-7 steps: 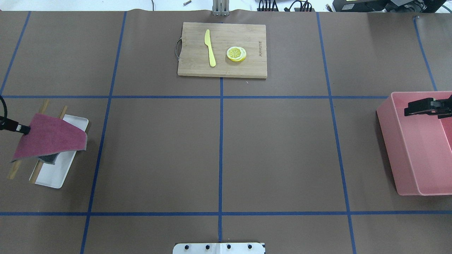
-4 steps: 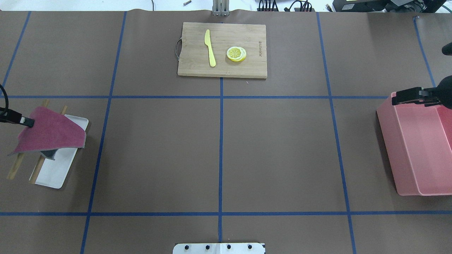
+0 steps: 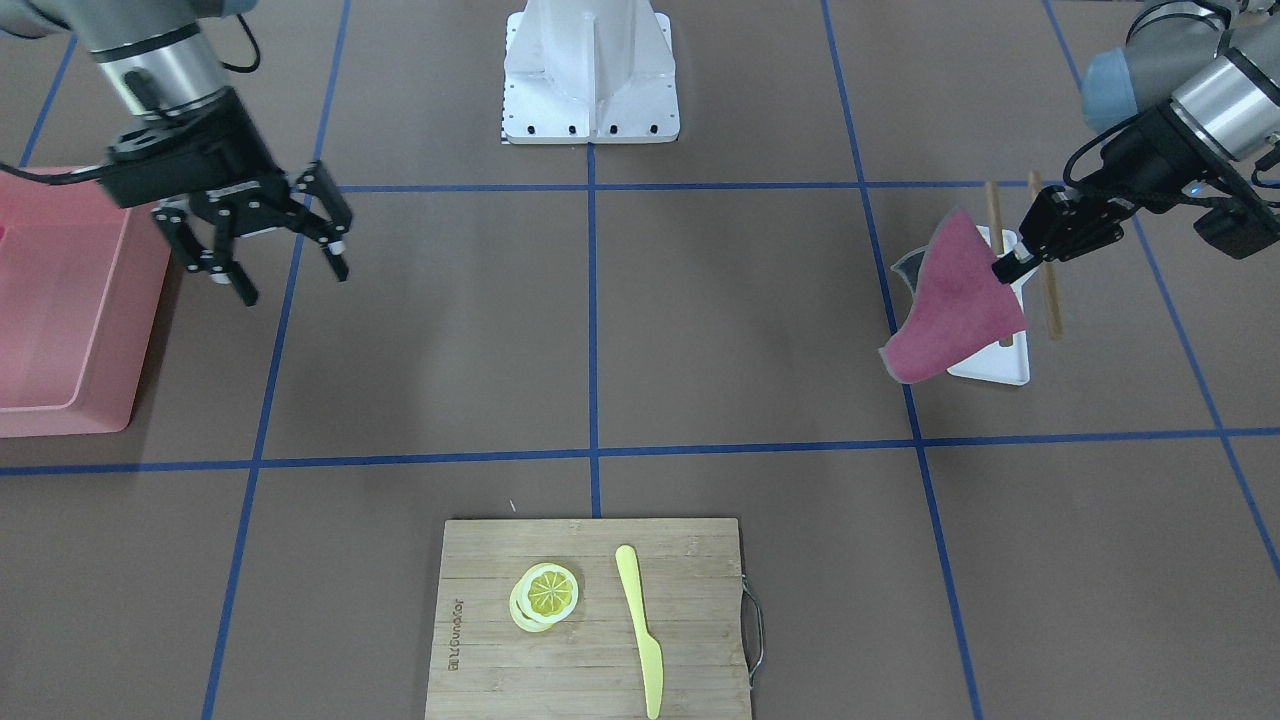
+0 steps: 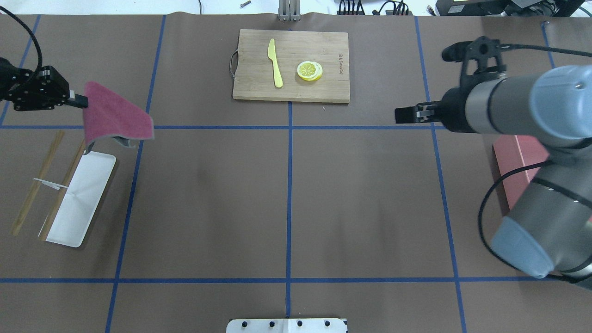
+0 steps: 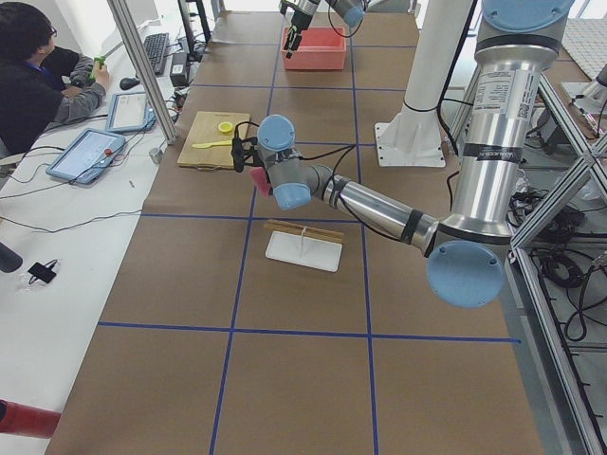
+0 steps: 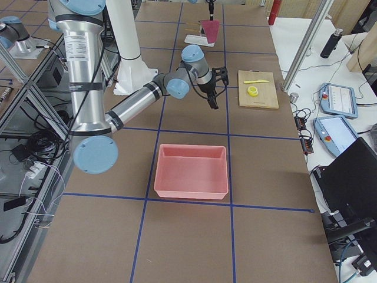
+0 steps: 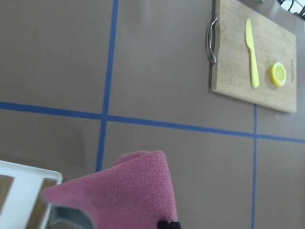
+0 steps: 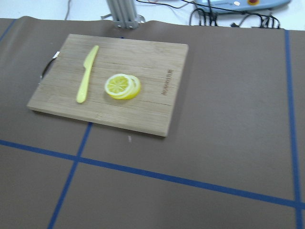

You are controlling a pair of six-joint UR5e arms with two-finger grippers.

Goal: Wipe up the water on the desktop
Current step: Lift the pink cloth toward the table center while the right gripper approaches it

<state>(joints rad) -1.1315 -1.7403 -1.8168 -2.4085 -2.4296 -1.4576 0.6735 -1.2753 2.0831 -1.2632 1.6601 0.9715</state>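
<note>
Desktop (image 4: 208,199) was matte brown, gridded with blue tape. Cloth (image 4: 115,118) in my left gripper (image 4: 82,101) was magenta, grey underneath. Bin (image 3: 130,330) pink; knife (image 4: 275,64), lemon (image 4: 309,70) yellow.

Near left arm (image 5: 370,204) over taped brown desk (image 5: 190,284), pink cloth (image 5: 257,179) at its end, white tray (image 5: 303,253) beside, cutting board (image 5: 211,142) beyond, seated operator (image 5: 33,76)

A white bench (image 5: 85,284) runs along the far edge of the desktop (image 5: 303,379), carrying tablets (image 5: 90,154), a keyboard (image 5: 155,52) and loose cables (image 5: 38,226). An aluminium post (image 5: 142,66) rises at that edge, and a seated operator (image 5: 38,71) in dark clothes sits at the bench
</note>
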